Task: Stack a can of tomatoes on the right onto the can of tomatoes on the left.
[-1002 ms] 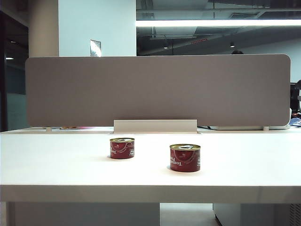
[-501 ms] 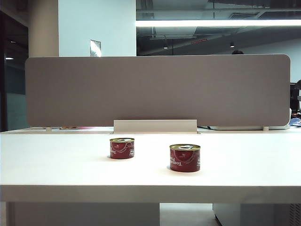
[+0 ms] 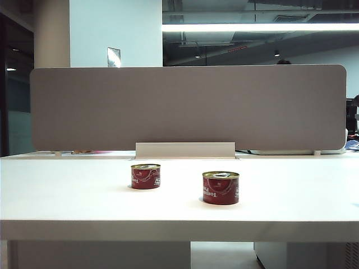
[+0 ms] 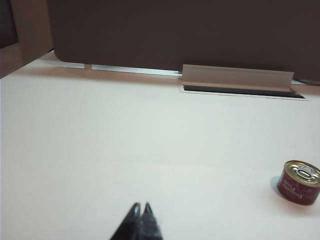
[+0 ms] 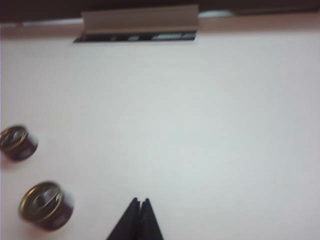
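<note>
Two short red tomato cans, left and right, standing apart unstacked on white table; left gripper and right gripper closed, empty, pre-approach.

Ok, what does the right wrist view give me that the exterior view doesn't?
Only the right wrist view shows the right gripper, jaws shut and holding nothing, over bare table beside the right can of tomatoes.

Only the exterior view shows the grey divider panel in full and the room behind; no gripper appears there.

Both show the right can, the left can of tomatoes, standing apart and unstacked, and the white table.
</note>
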Controlling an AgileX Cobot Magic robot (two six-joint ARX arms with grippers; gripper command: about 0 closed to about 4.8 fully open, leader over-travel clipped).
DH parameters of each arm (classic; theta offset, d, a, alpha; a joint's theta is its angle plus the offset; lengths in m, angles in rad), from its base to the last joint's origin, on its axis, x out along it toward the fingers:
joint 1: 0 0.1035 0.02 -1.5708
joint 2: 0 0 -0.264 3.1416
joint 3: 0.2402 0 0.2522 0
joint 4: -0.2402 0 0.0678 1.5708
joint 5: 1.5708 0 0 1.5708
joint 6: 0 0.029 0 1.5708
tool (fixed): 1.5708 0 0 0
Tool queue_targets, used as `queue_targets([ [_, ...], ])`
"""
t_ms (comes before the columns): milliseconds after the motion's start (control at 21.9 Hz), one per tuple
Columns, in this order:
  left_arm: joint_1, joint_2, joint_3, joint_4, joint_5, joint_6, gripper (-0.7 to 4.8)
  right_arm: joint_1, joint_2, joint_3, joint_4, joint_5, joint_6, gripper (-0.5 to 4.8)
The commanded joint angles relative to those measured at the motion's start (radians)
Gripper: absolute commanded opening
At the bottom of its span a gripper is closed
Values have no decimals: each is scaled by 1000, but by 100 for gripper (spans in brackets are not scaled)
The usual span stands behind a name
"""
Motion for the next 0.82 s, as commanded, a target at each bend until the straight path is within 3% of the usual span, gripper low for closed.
queue_targets([
  [46,1,1,3,10,5,3,-6,72,156,102,-34,-10,-53,0],
  [228,1,1,3,-3,15,4,-6,191,349,225,-49,2,-82,7],
  [410,0,1,3,-33,95,4,-6,269,499,328,-100,3,-109,114],
  [638,0,1,3,-78,178,4,-6,336,631,422,-149,9,-111,151],
  [775,0,1,3,-85,265,4,-6,387,723,476,-166,8,-130,343],
  [820,0,1,3,-85,285,3,-6,393,737,484,-174,10,-130,365],
])
